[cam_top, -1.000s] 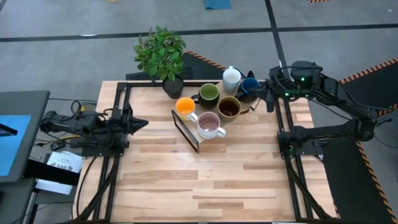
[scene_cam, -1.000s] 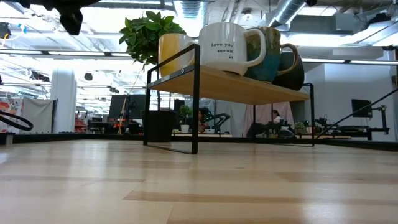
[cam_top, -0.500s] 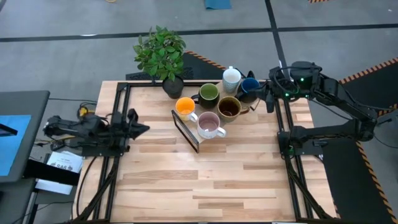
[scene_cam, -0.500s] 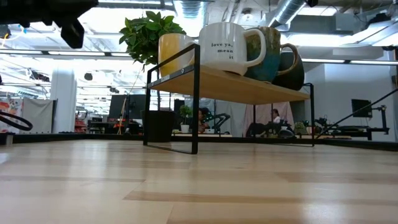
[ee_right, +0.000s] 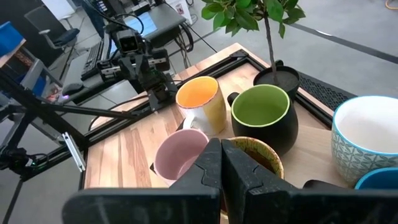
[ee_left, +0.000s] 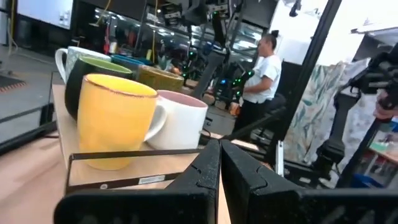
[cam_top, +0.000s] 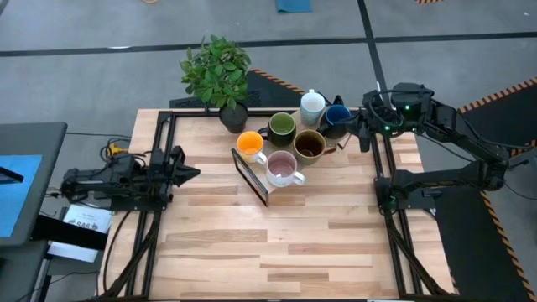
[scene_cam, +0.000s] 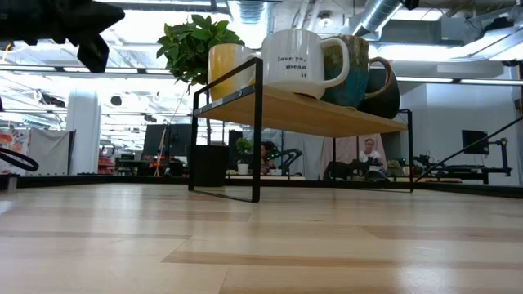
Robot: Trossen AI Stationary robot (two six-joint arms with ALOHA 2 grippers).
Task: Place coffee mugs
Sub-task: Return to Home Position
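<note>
Six mugs stand on their bases on a small wooden shelf [cam_top: 254,178] with a black frame, at the table's far middle: orange [cam_top: 250,144], pale pink [cam_top: 283,168], brown-olive [cam_top: 309,144], dark green [cam_top: 280,126], white [cam_top: 312,104] and dark blue [cam_top: 337,115]. My left gripper [cam_top: 195,172] is shut and empty at the table's left edge, pointing level at the shelf [ee_left: 124,171]. My right gripper [cam_top: 363,127] is shut and empty over the near side of the blue mug, above the table's far right part; its wrist view looks down on the mugs [ee_right: 264,115].
A dark pot with a green plant [cam_top: 220,75] stands at the table's far edge, just left of the mugs. Black frame rails [cam_top: 159,210] run along the table's left and right sides. Bare wood [cam_top: 285,243] fills the near half. People show in the room beyond [scene_cam: 369,155].
My left arm has sunk lower and its gripper has shifted slightly toward the table's near edge, staying shut. The mugs, the shelf and the right arm have kept still.
</note>
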